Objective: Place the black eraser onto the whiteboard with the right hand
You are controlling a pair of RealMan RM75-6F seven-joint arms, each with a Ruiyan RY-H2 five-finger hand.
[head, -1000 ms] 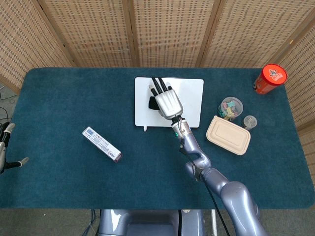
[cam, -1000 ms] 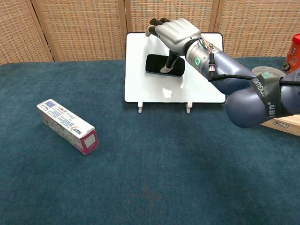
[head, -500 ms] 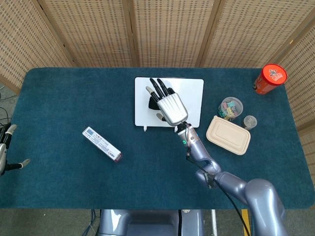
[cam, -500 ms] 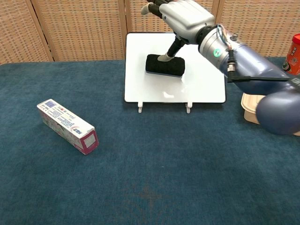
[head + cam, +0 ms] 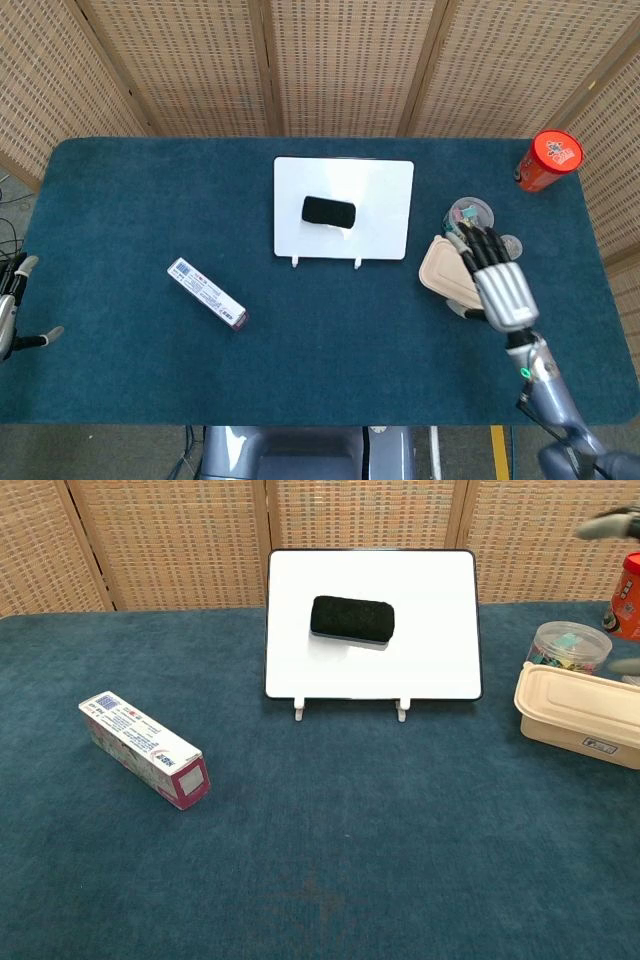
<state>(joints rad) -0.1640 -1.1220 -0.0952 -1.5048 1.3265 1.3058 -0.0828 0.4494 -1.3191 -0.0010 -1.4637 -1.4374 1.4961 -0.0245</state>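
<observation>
The black eraser [image 5: 328, 211] lies on the whiteboard [image 5: 385, 195], left of centre, touching nothing else, so placement looks complete; the right hand [image 5: 497, 285] hovers at four o'clock from it, over a lunchbox [image 5: 437, 268], fingers [image 5: 478, 243] apart, empty; the left hand [image 5: 12, 310] idles at the worktop's nine o'clock edge, its fingers spread.

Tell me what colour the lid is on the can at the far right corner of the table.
The can's lid is red-orange with pale print on it, clearest in the head view.
</observation>
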